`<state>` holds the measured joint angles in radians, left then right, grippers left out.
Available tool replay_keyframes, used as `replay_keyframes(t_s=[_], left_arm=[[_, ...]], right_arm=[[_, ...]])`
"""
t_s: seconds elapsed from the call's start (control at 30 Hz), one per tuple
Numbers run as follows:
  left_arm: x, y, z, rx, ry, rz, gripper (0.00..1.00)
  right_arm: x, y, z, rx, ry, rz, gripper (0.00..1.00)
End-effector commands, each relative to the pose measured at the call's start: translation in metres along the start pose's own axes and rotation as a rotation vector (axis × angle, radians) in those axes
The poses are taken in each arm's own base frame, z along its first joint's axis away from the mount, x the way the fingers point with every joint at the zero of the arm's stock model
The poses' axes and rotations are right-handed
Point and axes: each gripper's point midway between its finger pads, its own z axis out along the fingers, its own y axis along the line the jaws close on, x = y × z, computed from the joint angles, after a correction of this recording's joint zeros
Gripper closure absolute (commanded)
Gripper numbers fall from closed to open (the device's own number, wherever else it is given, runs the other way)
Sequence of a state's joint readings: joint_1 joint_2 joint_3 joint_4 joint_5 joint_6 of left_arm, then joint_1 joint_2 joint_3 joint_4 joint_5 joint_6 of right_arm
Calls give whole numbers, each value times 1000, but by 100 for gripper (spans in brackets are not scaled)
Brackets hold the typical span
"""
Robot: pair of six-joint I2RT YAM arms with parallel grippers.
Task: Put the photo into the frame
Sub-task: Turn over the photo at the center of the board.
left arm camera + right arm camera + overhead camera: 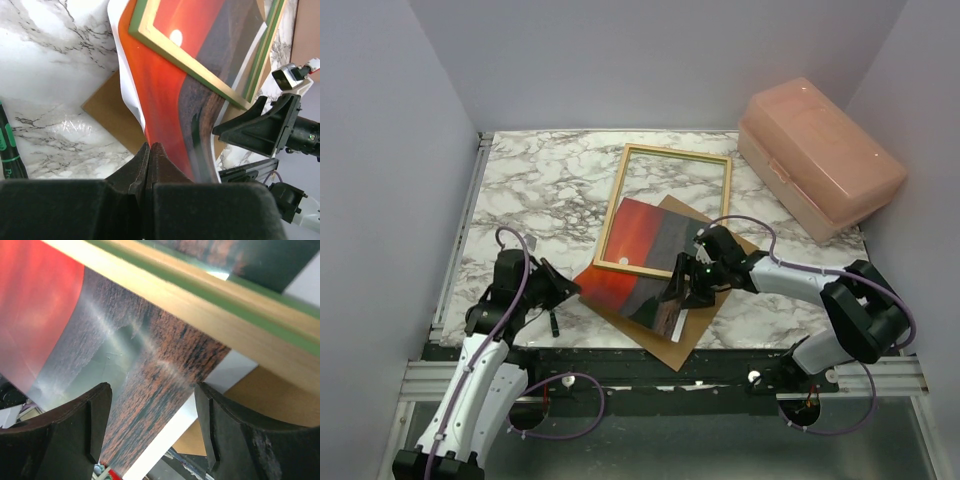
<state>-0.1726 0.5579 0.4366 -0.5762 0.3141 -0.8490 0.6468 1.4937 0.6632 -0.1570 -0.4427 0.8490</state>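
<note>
Left end effector [150,148] is clamped shut, and it has the photo [620,285] by its near-left corner. You can see the red print rising out of the closed tips in the left wrist view. Over on the other side, the right end effector [152,422] stands open, its fingers either side of the photo's near-right edge. From here I can't tell whether the right one is touching the paper.

Here's how things lie. The photo is print-side up, red sky to the left and dark water to the right. It lies partly on the brown backing board [695,325] and partly on the table [540,190]. Its far portion has slid under the near rail of the frame [678,151] and shows through the opening. The frame lies flat, pale wood face up, with its long axis running away from the arms.

This is what the next move turns on. The photo sits turned against the frame, so its edges cut across the rails instead of running along them. The bulk of it also lies on the near side of the opening. From the left end effector, the frame opening is away and to the right. That's the arm with a hold on the photo, so I'd expect it to do the steering. The sheet has to swing square to the rails and travel further from the arms, and the thin paper may buckle against that near rail.
</note>
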Motion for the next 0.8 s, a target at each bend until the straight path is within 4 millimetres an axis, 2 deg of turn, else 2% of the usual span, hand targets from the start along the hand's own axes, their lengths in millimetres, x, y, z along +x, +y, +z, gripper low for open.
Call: replay_keyframes(t_s=[0.0,0.2,0.33,0.47,0.63,0.77], left_arm=[[-14,-14,-23,-25,-33,55,100],[-29,-40,-63,-19,-77,93,100],[-36,-63,-85,28,-89,109,100],[-41,-85,-103,84,-98,121,100],[-51,-107,-129,123,-145,149,100],[-65,-128,-159,133,-200,207,100]], right_arm=[[-4,-11,-7,89,-32,2,23],[-10,13,-29,33,-68,-48,11],[-17,37,-53,-22,-113,-125,2],[-25,55,-74,-40,-152,-203,0],[-28,58,-82,-32,-174,-242,0],[-24,59,-81,-49,-158,-240,0]])
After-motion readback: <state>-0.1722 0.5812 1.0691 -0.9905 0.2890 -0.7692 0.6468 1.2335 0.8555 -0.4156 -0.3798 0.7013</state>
